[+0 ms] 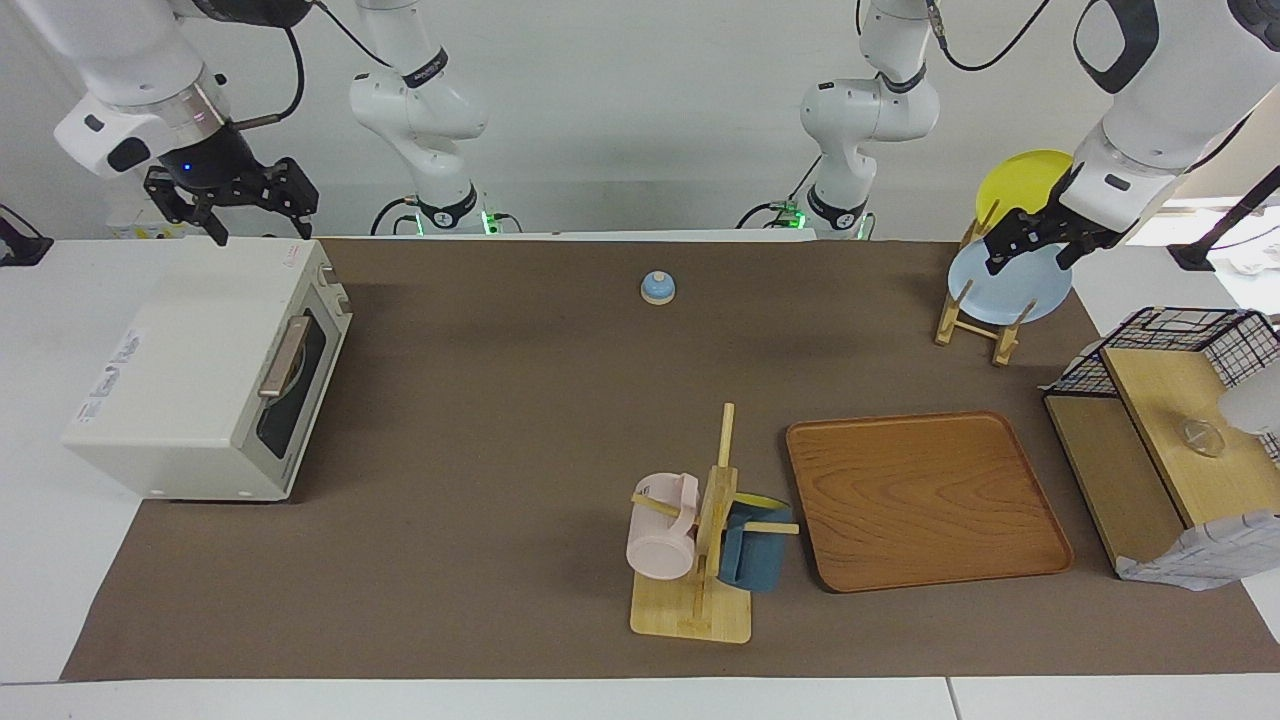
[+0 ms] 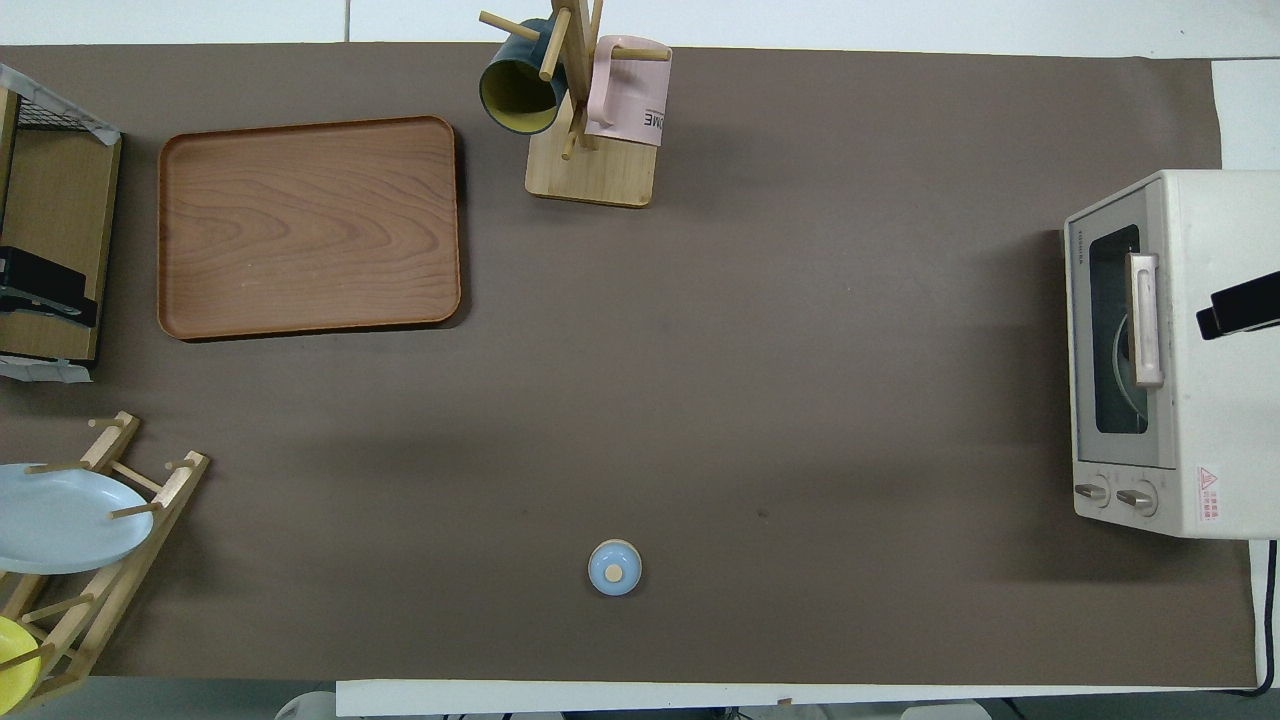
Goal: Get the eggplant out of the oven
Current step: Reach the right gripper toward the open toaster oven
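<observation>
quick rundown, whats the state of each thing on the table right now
oven: door shut, handle untouched
eggplant: not visible
right tool: raised over the middle of the oven's top, holds nothing
left tool: by the plate rack, holds nothing
pink mug: hung on the mug stand
wooden tray: bare

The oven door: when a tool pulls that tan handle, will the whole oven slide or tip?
The oven is boxy, broad and flat on the mat, so tipping seems unlikely. It looks light for its size, so a hard pull on the handle might drag it along the mat. The right tool hangs over the middle of its top; bracing could help.
</observation>
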Tool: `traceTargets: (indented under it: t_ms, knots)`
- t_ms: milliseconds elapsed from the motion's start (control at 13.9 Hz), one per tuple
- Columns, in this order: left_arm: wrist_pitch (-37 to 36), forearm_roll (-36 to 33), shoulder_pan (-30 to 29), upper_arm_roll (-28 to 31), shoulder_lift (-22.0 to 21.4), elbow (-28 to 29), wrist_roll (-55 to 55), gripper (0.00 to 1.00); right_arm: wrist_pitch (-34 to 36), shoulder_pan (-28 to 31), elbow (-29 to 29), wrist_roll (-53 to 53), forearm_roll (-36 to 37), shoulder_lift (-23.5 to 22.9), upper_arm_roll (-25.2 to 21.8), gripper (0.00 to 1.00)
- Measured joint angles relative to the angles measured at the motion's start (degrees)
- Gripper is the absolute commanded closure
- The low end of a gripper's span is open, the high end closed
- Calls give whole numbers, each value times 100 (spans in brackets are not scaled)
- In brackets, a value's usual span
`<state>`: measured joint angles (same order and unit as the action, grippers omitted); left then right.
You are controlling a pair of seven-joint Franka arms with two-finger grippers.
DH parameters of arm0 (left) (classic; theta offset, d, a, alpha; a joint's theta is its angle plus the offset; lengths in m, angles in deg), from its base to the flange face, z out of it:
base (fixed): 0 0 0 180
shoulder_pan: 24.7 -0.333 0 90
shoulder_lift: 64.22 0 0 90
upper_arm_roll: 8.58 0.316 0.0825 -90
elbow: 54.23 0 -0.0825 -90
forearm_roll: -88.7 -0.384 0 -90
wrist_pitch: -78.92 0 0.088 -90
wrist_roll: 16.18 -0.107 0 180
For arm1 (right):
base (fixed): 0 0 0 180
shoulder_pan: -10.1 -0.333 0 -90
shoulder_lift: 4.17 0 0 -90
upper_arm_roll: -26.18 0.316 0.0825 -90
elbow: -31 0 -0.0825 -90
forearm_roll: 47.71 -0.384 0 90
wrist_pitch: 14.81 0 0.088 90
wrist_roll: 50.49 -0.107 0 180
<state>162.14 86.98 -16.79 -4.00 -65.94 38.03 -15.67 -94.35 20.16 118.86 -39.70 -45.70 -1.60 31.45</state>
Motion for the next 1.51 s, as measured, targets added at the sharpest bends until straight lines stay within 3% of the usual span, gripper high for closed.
traceTargets:
  t_ms: [432, 576, 648, 720, 864, 1224, 1512]
  knots:
    - [0, 0, 0, 0, 0, 0, 0, 0, 0, -1, -7, 0, 0, -1, 4, 0]
    - [0, 0, 0, 0, 0, 0, 0, 0, 1, -4, -6, 49, 0, -2, 10, 71]
    - [0, 0, 0, 0, 0, 0, 0, 0, 1, -17, -4, 142, 0, -5, 14, 94]
    - [0, 0, 0, 0, 0, 0, 0, 0, -1, -43, 13, 219, 0, -6, 16, 100]
    - [0, 0, 0, 0, 0, 0, 0, 0, -317, -118, 250, 285, 7, 13, 18, 100]
    - [0, 0, 0, 0, 0, 0, 0, 0, -1669, -127, 1553, 290, 561, -97, 3, 100]
    - [0, 0, 0, 0, 0, 0, 0, 0, -2155, 65, 1978, 347, 812, -306, -9, 100]
